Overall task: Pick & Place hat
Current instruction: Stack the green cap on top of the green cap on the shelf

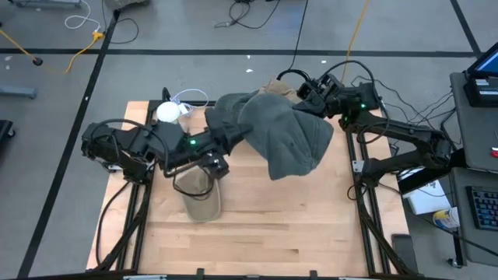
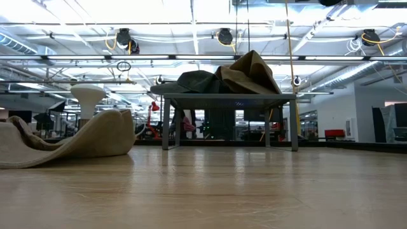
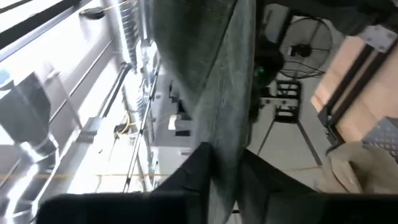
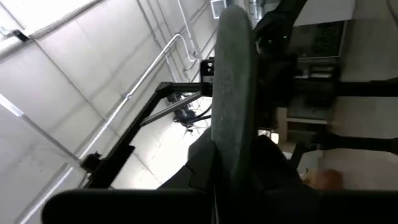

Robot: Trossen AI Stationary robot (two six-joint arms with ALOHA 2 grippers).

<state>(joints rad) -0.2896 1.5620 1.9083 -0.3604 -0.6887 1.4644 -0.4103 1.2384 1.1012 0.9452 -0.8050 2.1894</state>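
A large grey hat point(image 1: 280, 132) of soft cloth is held up between both grippers over the far middle of the table. My left gripper point(image 1: 227, 134) is shut on its left side. My right gripper point(image 1: 313, 97) is shut on its far right side. Each wrist view shows grey cloth between that arm's dark fingers: the left gripper point(image 3: 224, 180) and the right gripper point(image 4: 233, 162). A tan hat point(image 1: 198, 194) lies flat on the wood just near of my left gripper. The low view shows the tan hat point(image 2: 89, 137) at the left. My left gripper pinches the grey hat's left edge point(image 3: 227, 146) between its two fingers, coming level from the table's left. The cloth runs on past the fingers in a broad band. One layer or several, I cannot tell. My right gripper pinches a rolled, thick edge of the grey hat point(image 4: 231, 124) between its two fingers, coming from the table's far right. From there the cloth sags slack toward the near side point(image 1: 292, 159). None of it shows on the tabletop in the low view.
A white rounded object point(image 1: 167, 113) stands at the far left of the table. Tan cloth point(image 1: 280, 87) shows behind the grey hat at the far edge. The low view shows a stand heaped with dark and tan cloth point(image 2: 222, 79) beyond. Bare wood point(image 1: 296, 225) lies toward the near edge.
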